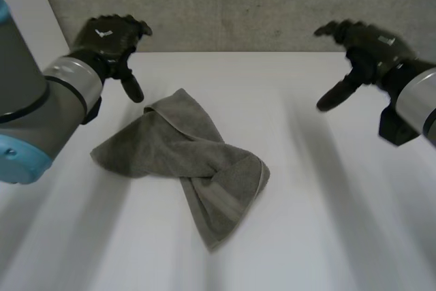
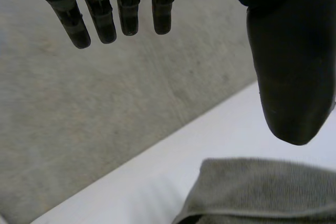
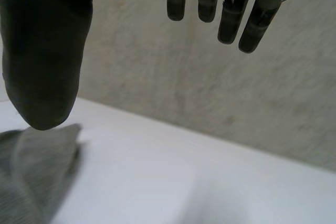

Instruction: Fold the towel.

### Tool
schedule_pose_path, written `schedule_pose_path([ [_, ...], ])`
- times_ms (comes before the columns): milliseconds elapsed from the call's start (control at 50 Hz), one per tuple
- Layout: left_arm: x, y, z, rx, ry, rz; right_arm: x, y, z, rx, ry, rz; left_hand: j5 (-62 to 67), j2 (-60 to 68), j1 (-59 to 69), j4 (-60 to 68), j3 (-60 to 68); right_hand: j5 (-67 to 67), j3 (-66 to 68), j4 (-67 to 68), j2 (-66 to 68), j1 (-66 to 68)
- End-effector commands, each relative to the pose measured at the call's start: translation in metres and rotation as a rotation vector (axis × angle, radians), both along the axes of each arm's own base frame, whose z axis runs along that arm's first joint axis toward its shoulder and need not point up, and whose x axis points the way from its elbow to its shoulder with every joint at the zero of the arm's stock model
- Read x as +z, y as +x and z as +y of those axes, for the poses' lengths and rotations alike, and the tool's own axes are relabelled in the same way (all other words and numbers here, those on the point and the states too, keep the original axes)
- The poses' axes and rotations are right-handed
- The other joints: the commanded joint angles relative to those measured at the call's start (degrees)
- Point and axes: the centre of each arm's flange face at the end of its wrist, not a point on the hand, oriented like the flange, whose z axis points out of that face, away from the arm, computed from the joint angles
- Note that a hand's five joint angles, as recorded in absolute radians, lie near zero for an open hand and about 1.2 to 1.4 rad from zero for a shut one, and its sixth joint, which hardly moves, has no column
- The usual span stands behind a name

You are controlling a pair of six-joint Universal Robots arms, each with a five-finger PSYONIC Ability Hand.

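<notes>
Evidently folding has not begun: the grey towel (image 1: 184,161) lies rumpled and twisted on the white table (image 1: 327,189) (nearer the left hand (image 1: 109,39) than the right hand (image 1: 361,49)), both hands hovering empty, fingers relaxed.

Just past the left hand (image 2: 286,56) the towel (image 2: 262,192) runs off the wrist view's edge. Beside the right hand (image 3: 44,51) it is cut off too. Its twisted middle hides the layers beneath.
</notes>
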Motion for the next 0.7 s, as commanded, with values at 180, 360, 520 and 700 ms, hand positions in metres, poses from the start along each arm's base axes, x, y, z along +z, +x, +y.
schedule_pose_path([
  [180,-0.103,-0.032,-0.065,-0.216,-0.029,-0.153,-0.112,0.057,0.011,0.175,0.240,0.043,0.97,-0.27,-1.91,-3.76,-3.30,-3.50,-3.01,-4.35,-4.07,-3.15],
  [360,-0.141,-0.043,-0.084,-0.285,-0.043,-0.242,-0.146,0.078,0.013,0.190,0.249,0.078,5.51,4.28,2.63,-3.76,-3.30,-3.50,-3.01,-4.35,-4.07,-3.15],
  [520,-0.163,-0.049,-0.098,-0.297,-0.042,-0.255,-0.162,0.080,0.003,0.126,0.259,0.107,11.06,9.83,8.19,-3.76,-3.30,-3.50,-3.01,-4.35,-4.07,-3.15],
  [700,-0.169,-0.050,-0.094,-0.328,0.001,-0.280,-0.179,0.083,-0.004,0.119,0.291,0.121,19.09,17.86,16.21,-3.76,-3.30,0.79,-3.01,-4.35,0.22,1.14],
])
